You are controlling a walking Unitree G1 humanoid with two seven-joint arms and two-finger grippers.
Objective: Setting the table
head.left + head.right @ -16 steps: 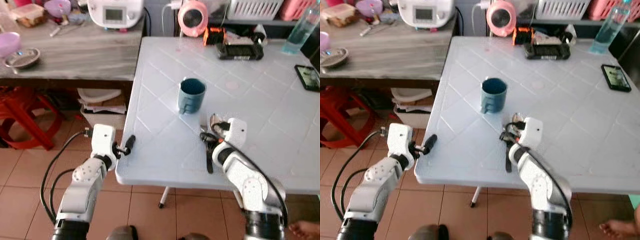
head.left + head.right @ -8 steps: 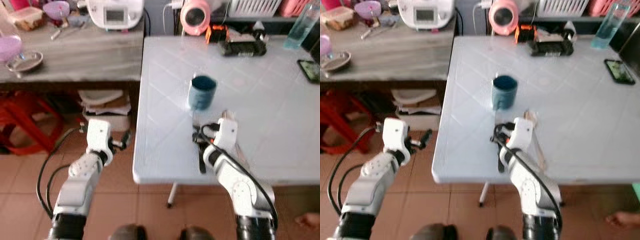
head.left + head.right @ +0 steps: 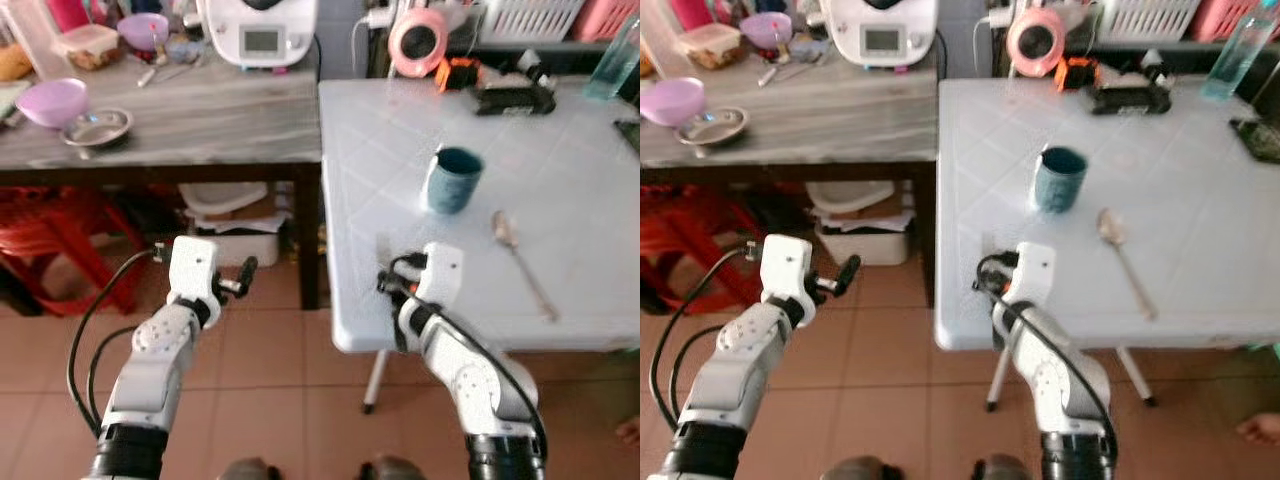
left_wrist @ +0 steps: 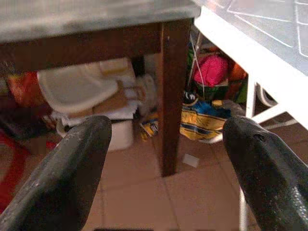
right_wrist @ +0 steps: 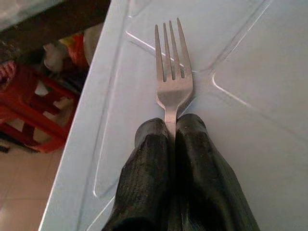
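My right gripper [image 5: 172, 126] is shut on the handle of a silver fork [image 5: 172, 82]. The fork is held up, tines forward, above the white table [image 3: 560, 160] close to its near left edge. In the left eye view that gripper [image 3: 388, 290] sits at the table's near left corner. A blue mug [image 3: 453, 180] stands upright further in. A silver spoon [image 3: 520, 262] lies to the right of the mug, apart from the gripper. My left gripper [image 3: 240, 275] hangs open over the tiled floor, left of the table, holding nothing.
A wooden side table [image 3: 200, 130] stands to the left with a purple bowl [image 3: 52, 100], a metal dish [image 3: 95, 126] and a white appliance [image 3: 262, 30]. Beneath it are a red stool [image 3: 50, 240] and boxes. A pink fan [image 3: 418, 38], a black controller [image 3: 515, 97] and a bottle [image 3: 1225, 55] stand at the white table's far side.
The camera has shifted, so the table now sits further right in view. Relative to the mug, my right gripper and the fork have moved left to the table's edge. The spoon stays put.
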